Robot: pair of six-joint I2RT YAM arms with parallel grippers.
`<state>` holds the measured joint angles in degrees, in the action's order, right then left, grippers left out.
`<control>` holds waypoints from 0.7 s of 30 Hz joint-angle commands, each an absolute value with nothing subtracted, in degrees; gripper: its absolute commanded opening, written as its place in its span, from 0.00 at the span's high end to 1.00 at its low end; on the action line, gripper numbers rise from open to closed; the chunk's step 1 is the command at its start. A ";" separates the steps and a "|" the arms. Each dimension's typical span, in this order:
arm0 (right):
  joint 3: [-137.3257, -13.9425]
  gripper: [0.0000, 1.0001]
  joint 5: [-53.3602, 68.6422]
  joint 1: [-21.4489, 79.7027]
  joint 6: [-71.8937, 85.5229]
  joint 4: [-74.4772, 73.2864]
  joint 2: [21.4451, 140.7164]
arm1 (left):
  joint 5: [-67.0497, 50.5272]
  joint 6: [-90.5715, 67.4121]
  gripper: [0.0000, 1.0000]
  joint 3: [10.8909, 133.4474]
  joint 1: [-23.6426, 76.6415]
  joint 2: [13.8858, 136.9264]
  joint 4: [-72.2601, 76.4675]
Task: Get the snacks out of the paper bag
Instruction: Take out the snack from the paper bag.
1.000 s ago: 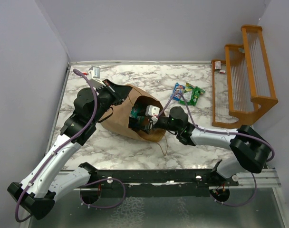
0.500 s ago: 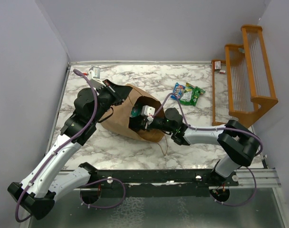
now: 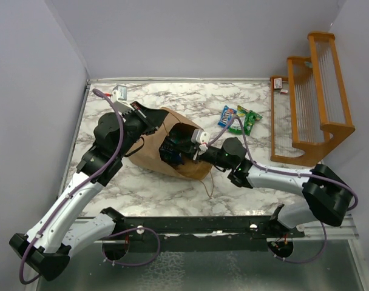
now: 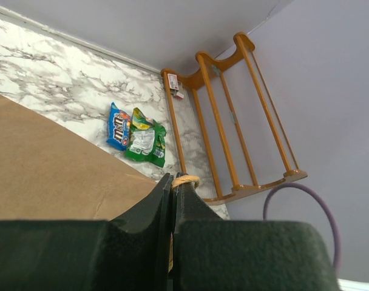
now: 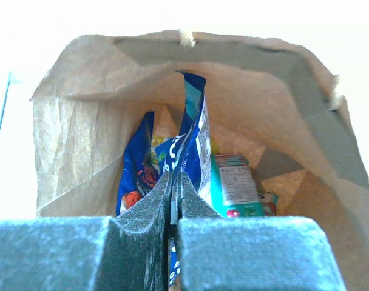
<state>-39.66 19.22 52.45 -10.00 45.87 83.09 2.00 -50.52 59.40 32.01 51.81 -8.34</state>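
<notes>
A white marble-patterned table point(image 3: 172, 94) with grey veining is enclosed by plain pale grey walls point(image 3: 203, 36) at the back and on both sides. An orange wooden rack point(image 3: 337, 130), stepped in tiers and strung with thin rods, is set along the table's right edge. A small white tag point(image 3: 280, 84) with red markings is seen at the rack's far corner.

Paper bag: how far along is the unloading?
Done: a blue packet and two green packets lie on the table by the rack. In hand: the left gripper pinches the bag handle, the right gripper is shut on a dark blue packet inside the paper bag. Left: that one, plus a teal packet and possibly more behind.
</notes>
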 commanded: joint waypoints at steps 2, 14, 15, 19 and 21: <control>-37.82 0.99 12.70 52.82 -7.80 42.27 75.71 | 3.79 -49.36 1.00 60.16 31.84 49.86 -8.02; -33.16 0.99 11.25 52.82 -6.26 34.33 59.71 | 7.49 -49.08 1.00 58.81 31.82 48.30 -8.35; -33.47 0.99 10.39 52.82 -5.56 32.87 58.23 | 7.75 -48.97 1.00 58.81 31.82 48.29 -8.32; -35.86 0.99 10.66 52.82 -4.67 25.22 52.63 | 7.96 -48.77 1.00 58.89 31.82 48.44 -8.10; -35.84 0.99 12.61 52.82 -6.01 23.08 49.42 | 7.96 -48.49 1.00 59.02 31.82 48.58 -8.00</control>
